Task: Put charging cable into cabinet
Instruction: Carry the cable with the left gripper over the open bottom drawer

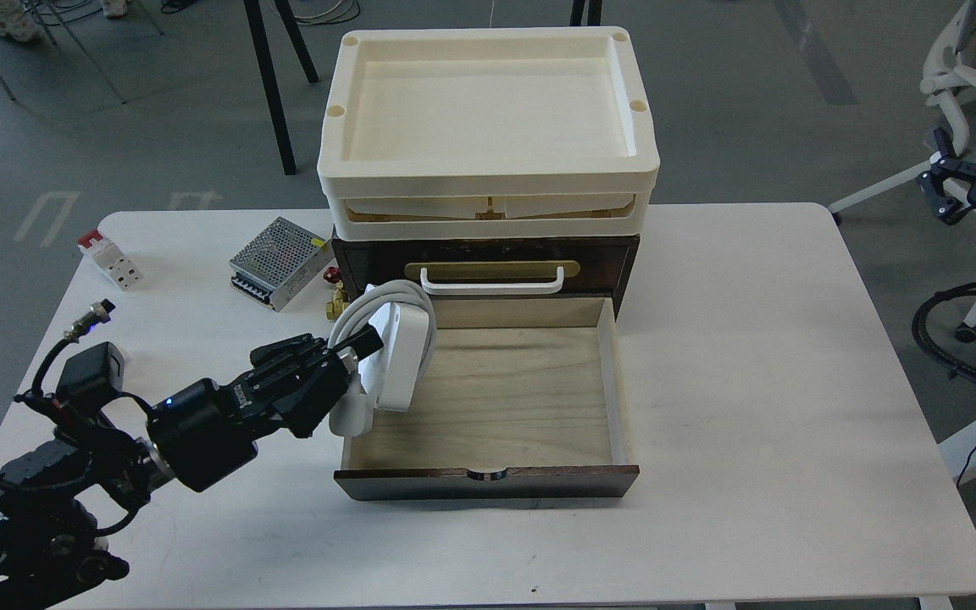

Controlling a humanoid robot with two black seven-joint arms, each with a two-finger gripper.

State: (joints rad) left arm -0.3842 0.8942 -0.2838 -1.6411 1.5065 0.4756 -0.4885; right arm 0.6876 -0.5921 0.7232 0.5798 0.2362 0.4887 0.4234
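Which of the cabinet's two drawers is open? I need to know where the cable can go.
The lower drawer, pulled out with its pale wood floor showing; the upper drawer with the white handle is closed.

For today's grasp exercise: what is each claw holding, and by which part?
The left claw grips the cable by the left side of its coiled cord, over the open drawer. The right claw holds nothing.

Charging cable point(395, 347) over open cabinet point(488, 424)

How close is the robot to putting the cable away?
Nearly there. The cabinet's lower drawer is already pulled open. The left gripper holds the charging cable over the drawer's left edge. Left: let go inside. The right gripper waits off the table.
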